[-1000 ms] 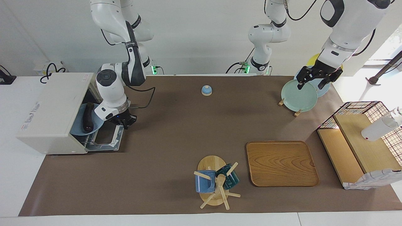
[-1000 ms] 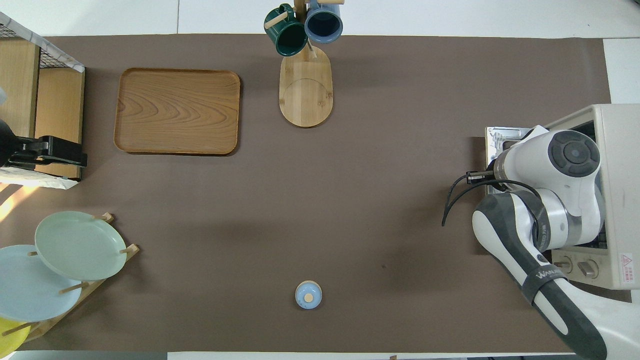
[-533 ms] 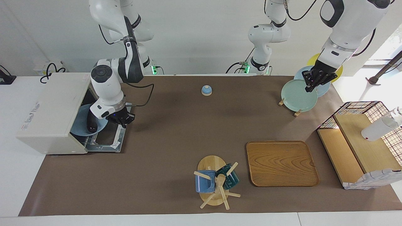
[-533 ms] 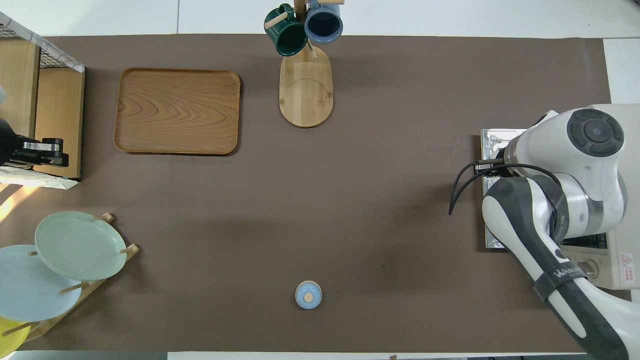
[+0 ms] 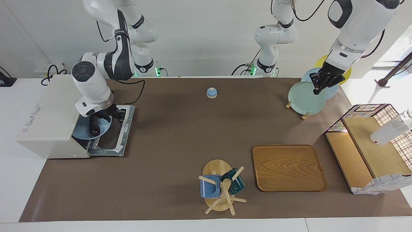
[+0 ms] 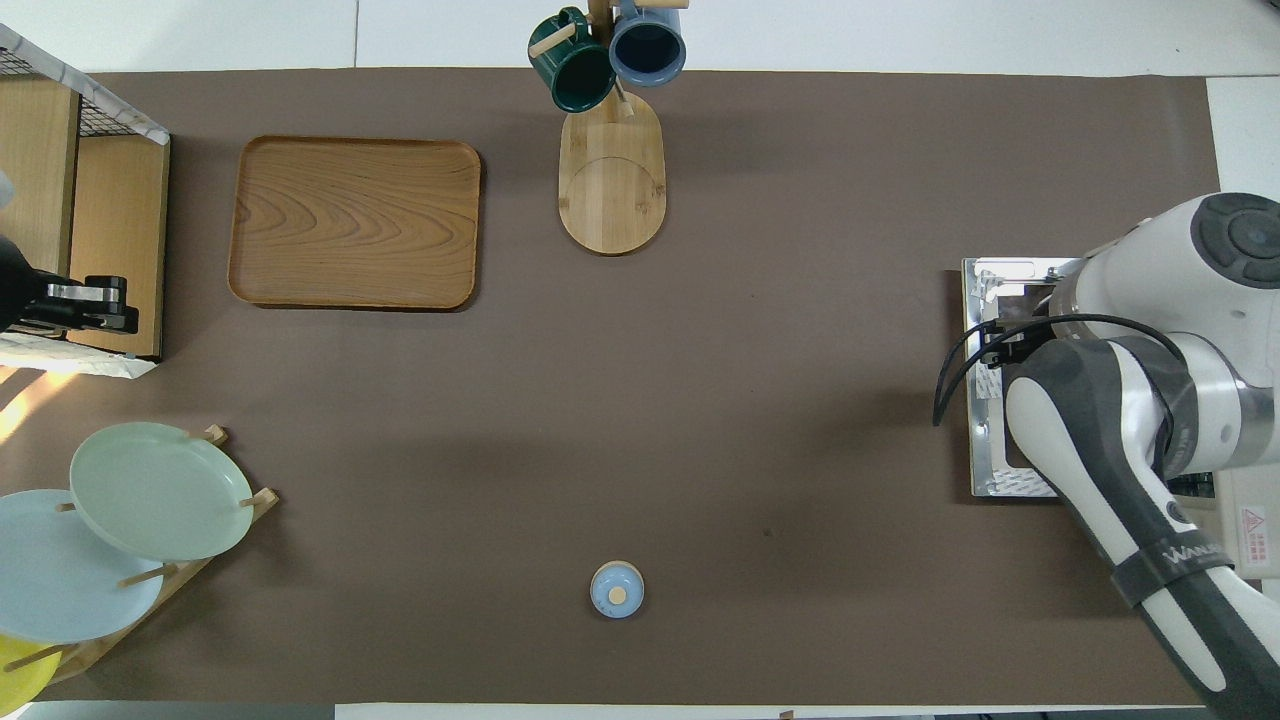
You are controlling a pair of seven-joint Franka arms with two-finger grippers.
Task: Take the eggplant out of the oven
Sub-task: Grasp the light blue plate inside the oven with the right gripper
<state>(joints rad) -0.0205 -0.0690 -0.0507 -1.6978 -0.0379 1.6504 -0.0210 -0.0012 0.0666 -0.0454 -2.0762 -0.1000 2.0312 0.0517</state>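
- Right now the eggplant (image 5: 94, 125) lies on a blue plate (image 5: 82, 131) inside the oven (image 5: 51, 116), at the right arm's end of the worktop, with the door (image 5: 125, 129) dropped flat.
- The right tool (image 5: 118, 115) hangs over the open door, just beside the eggplant. It holds nothing that I can see, and I cannot tell how far open it is.
- To do this step well, I judge it should come in low over the door, close across the eggplant's thick middle, and lift before pulling out. The skin looks glossy and may slip.
- In the way are the oven's upper edge and the plate's rim. The arm's own wrist hides part of the eggplant.
- The left tool (image 5: 318, 87) waits, drawn closed high up by the wooden shelf.
- The bell (image 5: 211, 92), tray (image 5: 288, 167) and mug stand (image 5: 220, 188) sit well apart from the oven.
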